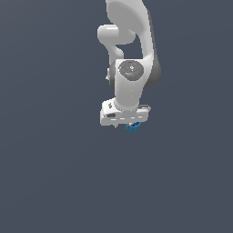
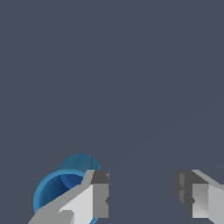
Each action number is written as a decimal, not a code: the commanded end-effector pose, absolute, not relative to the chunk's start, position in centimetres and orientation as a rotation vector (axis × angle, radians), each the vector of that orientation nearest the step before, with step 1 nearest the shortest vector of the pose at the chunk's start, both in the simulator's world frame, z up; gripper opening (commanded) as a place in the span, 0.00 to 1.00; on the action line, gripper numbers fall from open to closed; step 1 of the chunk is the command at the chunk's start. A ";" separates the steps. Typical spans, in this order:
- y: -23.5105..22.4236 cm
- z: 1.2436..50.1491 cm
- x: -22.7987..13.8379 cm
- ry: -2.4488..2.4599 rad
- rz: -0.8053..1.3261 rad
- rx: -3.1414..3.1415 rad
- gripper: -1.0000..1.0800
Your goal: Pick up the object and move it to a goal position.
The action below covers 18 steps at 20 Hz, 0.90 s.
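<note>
- Exterior view: your arm [image 1: 129,50] comes down from the upper edge of the frame, its white links folded over one another, with the wrist pointing straight down.
- The white hand [image 1: 124,114] sits square at the arm's lowest point, broadside to this camera. A round grey joint cap [image 1: 131,70] faces the camera just above it.
- The claw [image 1: 128,125] points downward beneath the hand. From this view the fingers are too short and too hidden to judge.
- The blue cup [image 1: 133,128] shows only as a small blue patch directly under the hand, toward the exterior view's right of the hand's middle. It is narrower than the hand.
- Wrist view: the claw [image 2: 142,197] is spread wide. You can see two fingers [image 2: 99,194], well apart, with bare dark grey tabletop [image 2: 131,87] showing in the gap between them.
- The blue cup [image 2: 65,183] lies outside that gap, beyond the outer face of one finger and partly hidden behind it. Its open mouth with the thicker, lighter rim is turned toward the wrist camera, and the darker body tapers away behind.
- Nothing sits between the fingers. The cup looks to be touching or just beside the outer side of that finger; you cannot tell which from these frames.
- Whether the cup rests on the tabletop or hangs clear of it cannot be told: the plain grey surface shows no shadow or edge.
</note>
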<state>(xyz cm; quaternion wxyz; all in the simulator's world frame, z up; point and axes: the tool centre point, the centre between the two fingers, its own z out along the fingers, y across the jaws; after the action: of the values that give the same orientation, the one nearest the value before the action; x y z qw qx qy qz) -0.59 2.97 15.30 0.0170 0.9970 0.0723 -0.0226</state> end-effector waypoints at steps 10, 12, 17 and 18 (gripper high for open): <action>9.1 11.6 -7.4 0.952 -0.363 2.753 0.62; 9.8 11.1 -8.6 1.062 -0.409 2.673 0.62; 11.1 10.3 -10.8 1.267 -0.495 2.498 0.62; 11.3 10.2 -11.1 1.296 -0.508 2.470 0.62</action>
<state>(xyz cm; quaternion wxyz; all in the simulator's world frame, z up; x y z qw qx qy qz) -10.53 11.07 10.41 0.1443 0.8743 0.4319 -0.1684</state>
